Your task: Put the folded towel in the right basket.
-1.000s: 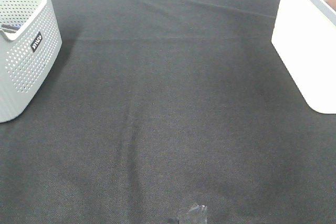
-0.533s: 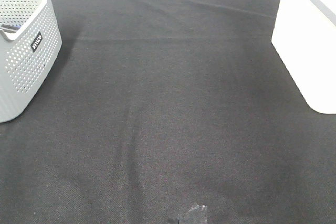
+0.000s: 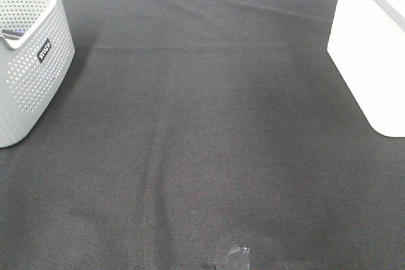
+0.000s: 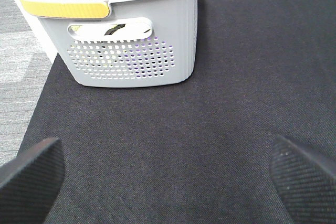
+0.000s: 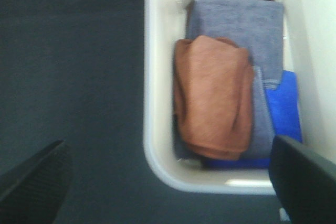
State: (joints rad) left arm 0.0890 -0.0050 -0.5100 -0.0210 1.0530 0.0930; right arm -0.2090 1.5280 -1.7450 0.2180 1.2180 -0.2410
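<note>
Folded towel (image 5: pixel 212 98) lies in basket (image 5: pixel 157 145); right tool (image 5: pixel 168 182) wide open, empty

Even soft light, blurry right-wrist view.

Readable text: one small label

A dark label with white lettering is seen on the grey perforated basket (image 3: pixel 31 61) (left of the desk); its letters cannot be made out reliably.

black cloth (image 3: pixel 202 124) covers table, faint creases; grey carpet floor (image 4: pixel 21 45) beside it.
</note>
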